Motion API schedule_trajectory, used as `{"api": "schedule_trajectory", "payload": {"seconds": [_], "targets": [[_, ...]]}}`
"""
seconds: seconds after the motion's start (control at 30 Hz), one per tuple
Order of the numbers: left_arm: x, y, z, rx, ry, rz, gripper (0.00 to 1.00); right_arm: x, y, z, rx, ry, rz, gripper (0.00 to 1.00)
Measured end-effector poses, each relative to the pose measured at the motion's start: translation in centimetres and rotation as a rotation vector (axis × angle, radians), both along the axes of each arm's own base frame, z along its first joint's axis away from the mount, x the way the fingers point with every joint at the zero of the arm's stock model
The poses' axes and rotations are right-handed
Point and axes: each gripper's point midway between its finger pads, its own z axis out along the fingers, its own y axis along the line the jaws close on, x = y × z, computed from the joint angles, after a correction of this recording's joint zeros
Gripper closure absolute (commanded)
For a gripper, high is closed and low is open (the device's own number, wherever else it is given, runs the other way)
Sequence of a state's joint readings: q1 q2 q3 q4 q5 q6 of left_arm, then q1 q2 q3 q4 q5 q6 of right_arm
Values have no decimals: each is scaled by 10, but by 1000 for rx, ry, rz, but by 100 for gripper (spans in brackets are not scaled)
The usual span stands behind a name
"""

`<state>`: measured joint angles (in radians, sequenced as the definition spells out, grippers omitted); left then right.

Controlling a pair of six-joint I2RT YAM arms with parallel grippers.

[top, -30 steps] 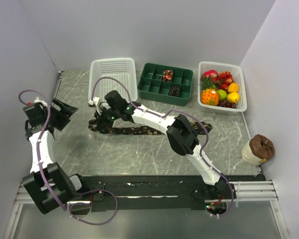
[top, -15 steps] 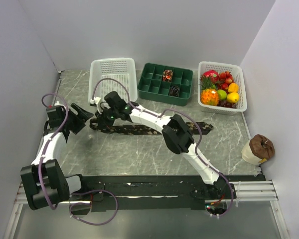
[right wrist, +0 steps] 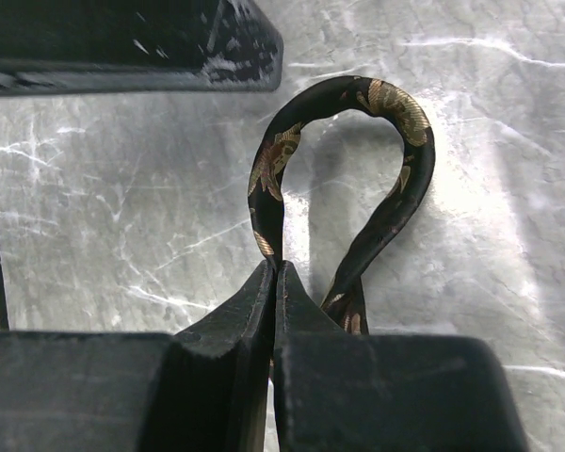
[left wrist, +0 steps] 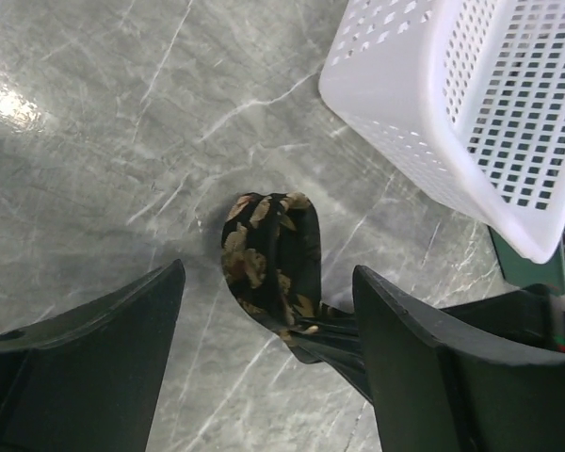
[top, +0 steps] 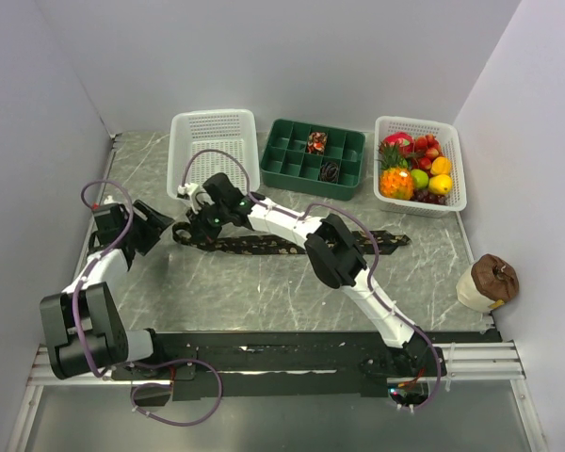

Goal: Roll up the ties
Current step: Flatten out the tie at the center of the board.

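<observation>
A long black-brown tie (top: 264,247) with tan speckles lies across the middle of the table. My right gripper (top: 192,226) is shut on its left end, and the fabric stands up beyond the fingertips in a loop (right wrist: 405,122). In the right wrist view the right gripper (right wrist: 276,266) pinches one side of that loop. My left gripper (top: 162,227) is open just left of the loop, with the loop (left wrist: 268,250) near its fingertips and touching neither finger. In the left wrist view the left gripper (left wrist: 268,273) shows both fingers wide apart. A reddish coil (top: 316,142) and a dark coil (top: 330,171) sit in the green tray (top: 306,189).
An empty white basket (top: 212,146) stands just behind the loop, close to the left gripper's right finger (left wrist: 471,113). A white basket of toy fruit (top: 457,174) is at the back right. A brown and white object (top: 485,281) sits by the right wall.
The left arm swung in from the far left to the tie's looped end and its jaws narrowed a little. The right gripper shifted slightly with the tie, still shut on it.
</observation>
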<state>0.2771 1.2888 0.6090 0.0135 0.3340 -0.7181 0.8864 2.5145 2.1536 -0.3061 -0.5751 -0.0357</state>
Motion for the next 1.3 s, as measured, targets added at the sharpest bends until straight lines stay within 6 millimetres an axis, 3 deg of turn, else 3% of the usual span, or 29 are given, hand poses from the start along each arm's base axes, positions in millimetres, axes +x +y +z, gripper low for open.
{"api": "schedule_trajectory", "payload": {"seconds": [0.5, 0.6, 0.8, 1.0, 1.3], "targets": [[6, -17, -24, 22, -19, -74, 30, -2, -1, -2, 14, 25, 8, 94], [12, -15, -29, 36, -25, -84, 36, -2, -4, -3, 18, 41, 12, 94], [22, -16, -41, 47, -1, -108, 61, 9, -11, 5, 46, 69, -4, 94], [31, -23, -40, 63, -10, -144, 96, 21, -18, 10, 67, 91, -27, 93], [32, -28, -41, 48, 21, -172, 99, 23, -19, 13, 70, 116, -48, 92]]}}
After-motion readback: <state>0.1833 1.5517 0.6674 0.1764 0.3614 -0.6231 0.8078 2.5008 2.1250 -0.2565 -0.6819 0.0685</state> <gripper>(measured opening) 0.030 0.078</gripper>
